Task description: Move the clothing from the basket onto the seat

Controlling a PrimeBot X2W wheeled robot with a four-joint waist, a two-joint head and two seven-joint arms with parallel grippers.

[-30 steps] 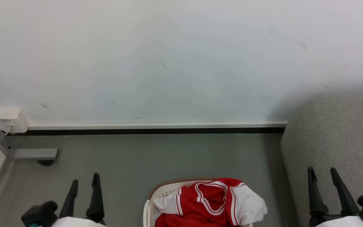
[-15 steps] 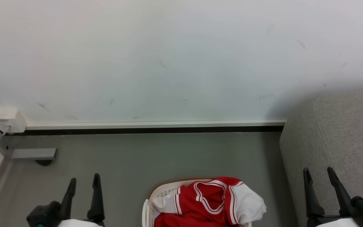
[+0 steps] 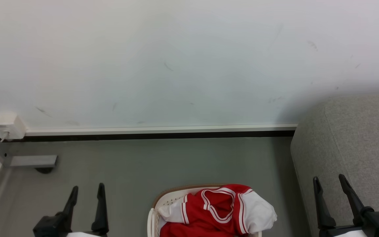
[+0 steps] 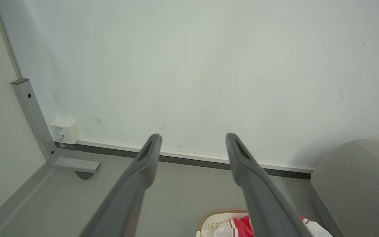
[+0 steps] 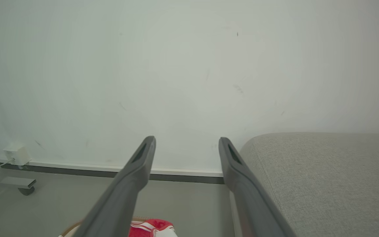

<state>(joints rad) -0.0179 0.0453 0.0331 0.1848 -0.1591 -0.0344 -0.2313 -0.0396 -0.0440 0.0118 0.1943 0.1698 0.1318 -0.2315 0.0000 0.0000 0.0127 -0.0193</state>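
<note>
Quick rundown of what we've got here. Our left pincer [image 3: 88, 187] sits low in the head view with its two dark fingers spread apart and nothing between them, so we'd call it wide open. Same deal with the right pincer [image 3: 328, 177]: fingers parted, not holding anything. Both point toward the pale wall [image 3: 176, 65].

The clothing [image 3: 215, 214] is a red bundle with white sleeves and white double-stripe trim, with a V-neck showing on top. It's piled in the basket [image 3: 152, 222], which stands on the grey floor [image 3: 160, 161] between the two pincers, a bit nearer the right one. A white sleeve covers the basket's rim on the side toward the right pincer. Neither pincer touches the clothing or the basket.

The seat [image 3: 357, 138], light-grey fabric with a rounded corner, is on the right pincer's side, and that pincer's fingers show against it in the head view. We can't tell whether the pincer hangs over it or just beside its edge. It's well apart from the left pincer.

Out past the left pincer's outer side there's a small white box [image 3: 5, 125] low on the wall, and a grey metal foot [image 3: 33, 161] on the floor just below it.
</note>
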